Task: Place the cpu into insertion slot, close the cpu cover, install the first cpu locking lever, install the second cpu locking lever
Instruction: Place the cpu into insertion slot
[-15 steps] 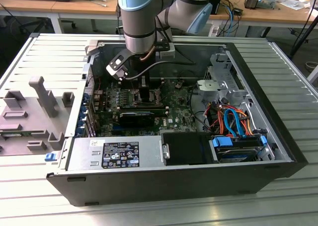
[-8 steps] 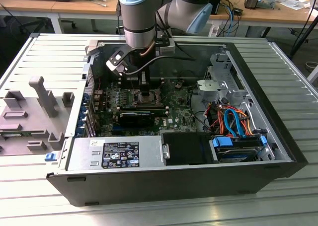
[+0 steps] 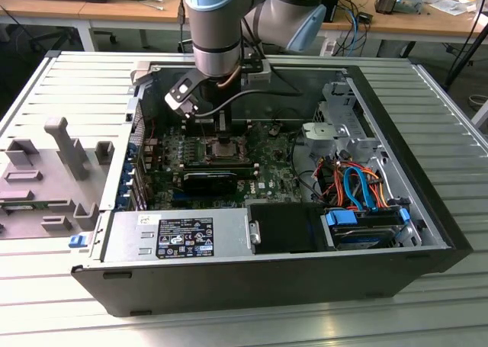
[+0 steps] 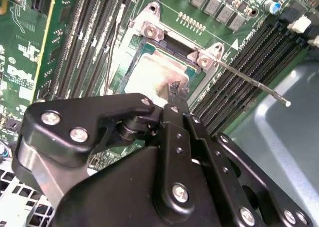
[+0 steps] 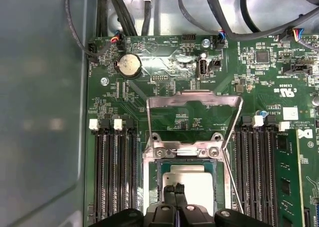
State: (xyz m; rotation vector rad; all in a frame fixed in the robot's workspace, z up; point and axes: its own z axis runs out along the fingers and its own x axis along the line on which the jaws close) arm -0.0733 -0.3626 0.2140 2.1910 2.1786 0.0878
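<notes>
One step looks done: the flat silver-grey cpu (image 5: 198, 185) lies in the silver-framed insertion slot (image 5: 187, 163), black gripper (image 5: 174, 188) pinched closed, empty, on its top; the thin windowed cpu cover (image 5: 194, 98) beside the slot stands open.

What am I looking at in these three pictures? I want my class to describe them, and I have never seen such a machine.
The grey-and-blue machine is a robot arm reaching down into an open computer case that lies on a ribbed metal table. The exterior view comes from a camera off the arm. Both wrist views come from cameras riding on the arm, looking past its black gripper. Inside the case lies the green motherboard. The cpu, a silver-grey square, sits in the insertion slot, and the cpu cover stands hinged open. The gripper holds nothing: its fingers are together, just over the cpu.
</notes>
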